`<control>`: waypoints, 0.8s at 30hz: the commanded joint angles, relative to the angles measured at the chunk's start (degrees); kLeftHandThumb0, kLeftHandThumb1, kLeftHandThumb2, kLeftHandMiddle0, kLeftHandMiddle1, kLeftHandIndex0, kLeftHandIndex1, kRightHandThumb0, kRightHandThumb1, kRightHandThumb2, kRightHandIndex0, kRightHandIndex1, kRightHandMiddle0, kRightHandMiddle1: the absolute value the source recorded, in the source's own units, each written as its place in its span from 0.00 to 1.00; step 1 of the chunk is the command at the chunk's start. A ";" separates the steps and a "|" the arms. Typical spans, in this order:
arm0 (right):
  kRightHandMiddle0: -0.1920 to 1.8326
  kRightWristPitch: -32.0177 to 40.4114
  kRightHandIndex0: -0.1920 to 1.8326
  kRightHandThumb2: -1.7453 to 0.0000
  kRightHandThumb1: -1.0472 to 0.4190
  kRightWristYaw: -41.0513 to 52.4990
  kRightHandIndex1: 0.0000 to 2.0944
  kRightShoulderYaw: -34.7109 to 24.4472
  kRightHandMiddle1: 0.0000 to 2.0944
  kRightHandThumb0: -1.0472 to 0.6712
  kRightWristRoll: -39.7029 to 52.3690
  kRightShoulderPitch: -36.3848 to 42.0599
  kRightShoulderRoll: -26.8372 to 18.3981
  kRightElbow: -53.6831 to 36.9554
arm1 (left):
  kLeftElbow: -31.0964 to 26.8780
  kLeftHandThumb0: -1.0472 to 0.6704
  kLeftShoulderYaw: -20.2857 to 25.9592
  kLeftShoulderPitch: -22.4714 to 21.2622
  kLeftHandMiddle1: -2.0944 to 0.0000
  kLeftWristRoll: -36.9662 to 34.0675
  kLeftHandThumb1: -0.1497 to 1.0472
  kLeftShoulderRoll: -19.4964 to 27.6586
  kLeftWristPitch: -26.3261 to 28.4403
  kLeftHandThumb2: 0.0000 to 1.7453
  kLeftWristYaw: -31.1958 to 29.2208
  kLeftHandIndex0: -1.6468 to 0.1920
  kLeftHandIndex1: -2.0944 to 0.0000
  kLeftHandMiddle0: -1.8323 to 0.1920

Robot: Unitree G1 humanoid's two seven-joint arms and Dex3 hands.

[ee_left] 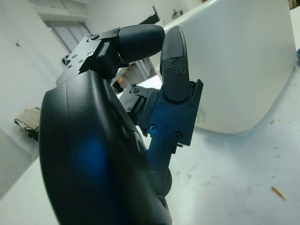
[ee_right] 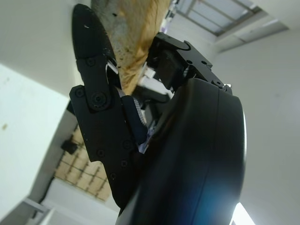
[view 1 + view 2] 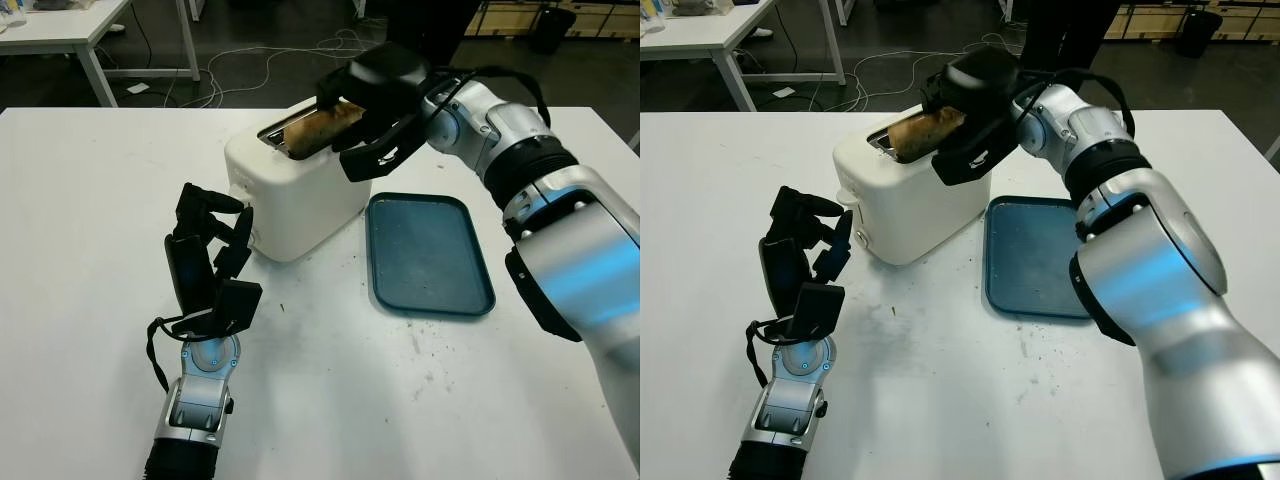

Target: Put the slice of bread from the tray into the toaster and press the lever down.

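Note:
A white toaster (image 3: 290, 190) stands at the middle of the white table. My right hand (image 3: 372, 105) hovers over its top, opening around a browned slice of bread (image 3: 322, 128) whose lower end dips into the slot. In the right wrist view the bread (image 2: 129, 42) stands between parted black fingers (image 2: 91, 89). The blue tray (image 3: 428, 252) lies bare to the right of the toaster. My left hand (image 3: 212, 250) stands upright just left of the toaster's front, fingers curled, holding nothing, close to the lever side (image 3: 860, 238).
Crumbs dot the table (image 3: 420, 360) in front of the tray. Behind the table are cables on a dark floor, another white table (image 3: 60, 30) at the back left, and a person's dark legs (image 3: 1060, 30).

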 commanded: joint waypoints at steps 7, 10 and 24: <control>0.28 0.69 0.09 1.00 0.10 -2.60 0.16 2.11 0.00 0.13 -1.74 -1.43 -0.53 -0.62 | 0.20 0.37 -0.36 0.60 0.17 0.08 0.89 -1.26 0.01 0.22 0.05 0.68 0.17 0.52; 0.28 0.65 0.09 1.00 0.11 -4.14 0.17 2.81 0.00 0.13 -2.64 -1.40 -0.65 -0.66 | 0.13 0.37 -0.34 0.62 0.17 0.08 0.89 -1.29 0.19 0.22 0.06 0.68 0.17 0.52; 0.35 -9.44 0.16 0.97 0.09 -23.68 0.38 -13.41 0.07 0.29 12.62 7.84 -3.42 -5.77 | 0.09 0.38 -0.13 0.74 0.17 0.40 0.89 -0.90 -0.17 0.22 0.31 0.68 0.17 0.52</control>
